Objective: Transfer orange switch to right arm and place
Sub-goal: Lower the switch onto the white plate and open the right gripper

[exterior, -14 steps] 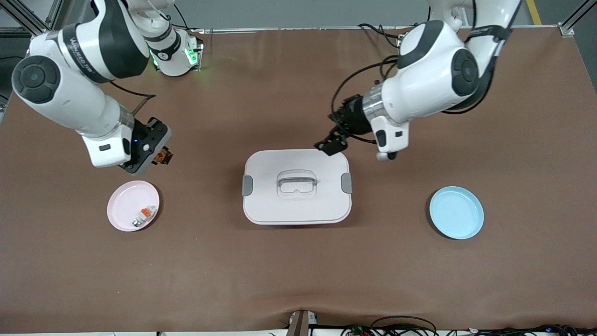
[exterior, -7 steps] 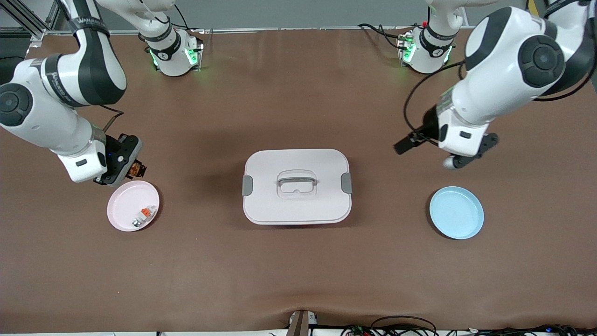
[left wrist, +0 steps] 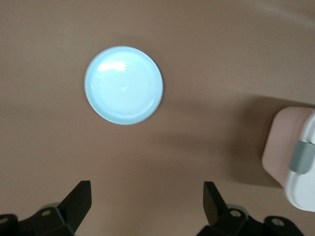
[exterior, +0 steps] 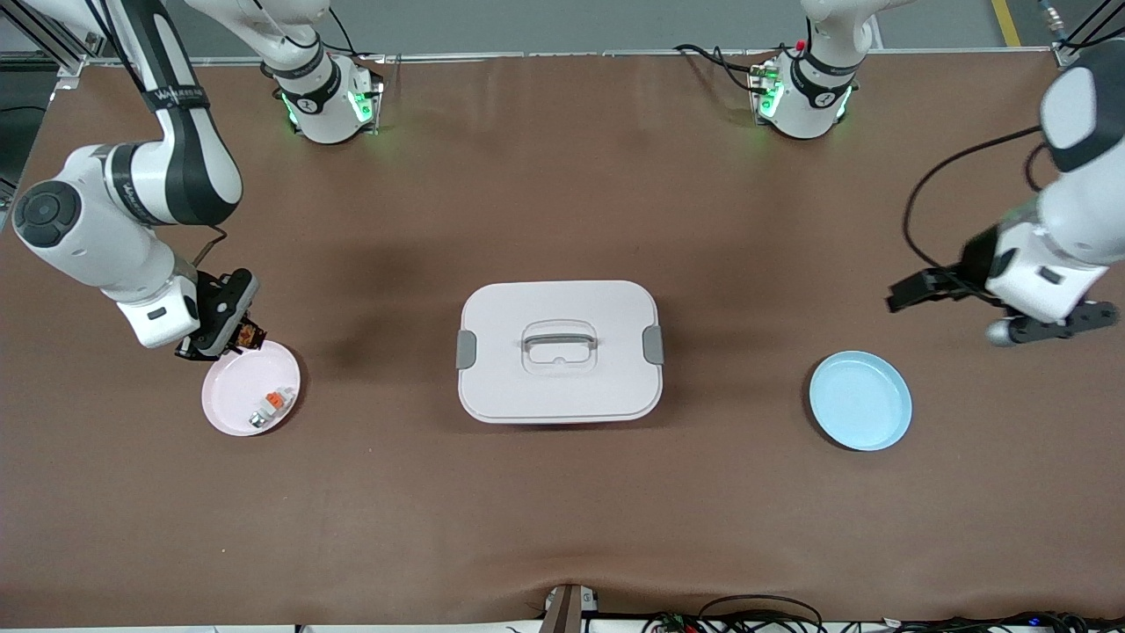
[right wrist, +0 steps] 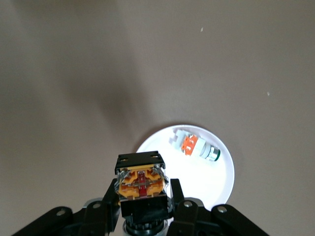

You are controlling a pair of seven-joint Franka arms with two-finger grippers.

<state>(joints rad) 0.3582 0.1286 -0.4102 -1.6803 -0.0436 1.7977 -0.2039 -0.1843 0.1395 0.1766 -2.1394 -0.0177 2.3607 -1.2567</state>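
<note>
Orange switch (right wrist: pixel 140 181) clamped in jaws of right gripper (right wrist: pixel 142 196); black body, orange face toward the wrist camera. Held in the air over the rim of the pink plate (exterior: pixel 230 391), at the plate edge toward the robot bases. Seen in front view as a small dark-and-orange block (exterior: pixel 250 335) at the tip of the right gripper (exterior: pixel 235 332).

Right arm bent at the elbow above the right arm's end of the counter (exterior: pixel 562 510), forearm angled down, wrist low over the plate.

On the pink plate: small whitish-grey piece with orange top (exterior: pixel 271 405), lying on its side, apart from the held switch; also visible in right wrist view (right wrist: pixel 193 146).

Mid-counter: white lidded box (exterior: pixel 559 351), lid on, grey latches at both ends, handle flat.

Left gripper (exterior: pixel 914 290) up in the air over bare counter toward the left arm's end; jaws spread wide, nothing between them. Blue plate (exterior: pixel 860 400) near it, bare, also in left wrist view (left wrist: pixel 123 85). Left arm moving toward its own end of the counter.
</note>
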